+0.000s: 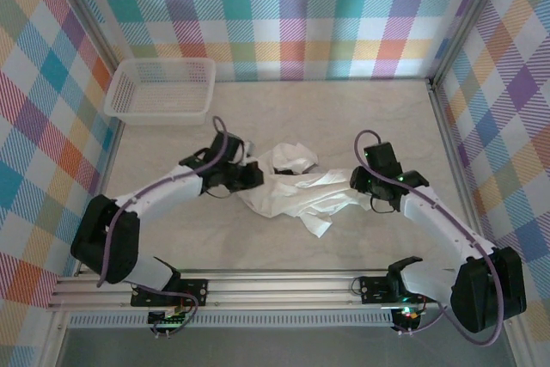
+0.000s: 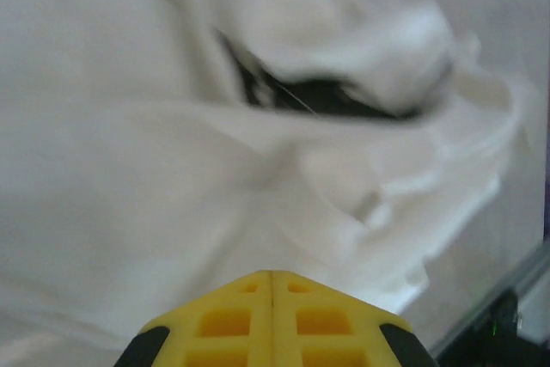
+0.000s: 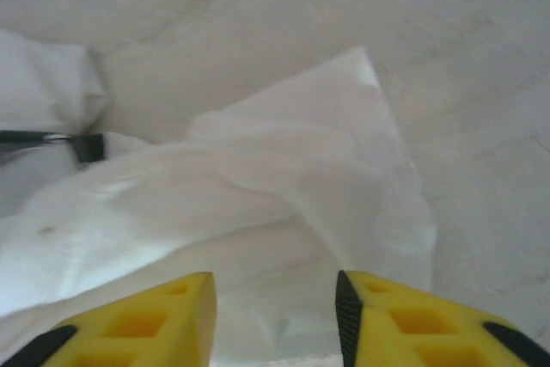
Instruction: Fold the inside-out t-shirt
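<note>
The left tool point(image 1: 255, 176) is clenched tight. Seen from its own wrist point(image 2: 272, 279), the two yellow fingers point(image 2: 223, 320) meet along a single seam with no gap between them. Its tip sits right at the left edge of the white t-shirt point(image 1: 292, 191), and cloth point(image 2: 172, 169) spreads out directly in front of it. I cannot tell whether a fold is pinched in that seam. The right tool point(image 1: 359, 180) stands released at the shirt's right edge. Its yellow fingers point(image 3: 387, 320) are held clearly apart point(image 3: 275, 281), and a rumpled flap of the fabric point(image 3: 284, 178) lies in and beyond the gap. Neither finger can be seen pressing on it. The t-shirt is bunched in a crumpled heap near the middle of the pale tabletop point(image 1: 344, 118), between the two tools. One loose corner trails toward the near edge. Counting up, there is one t-shirt, plus one white mesh basket point(image 1: 161, 88) standing well apart from it in the far left corner. There are also two arms, each with one tool. Checked walls point(image 1: 292, 15) in many colours close in the tabletop on three sides.
</note>
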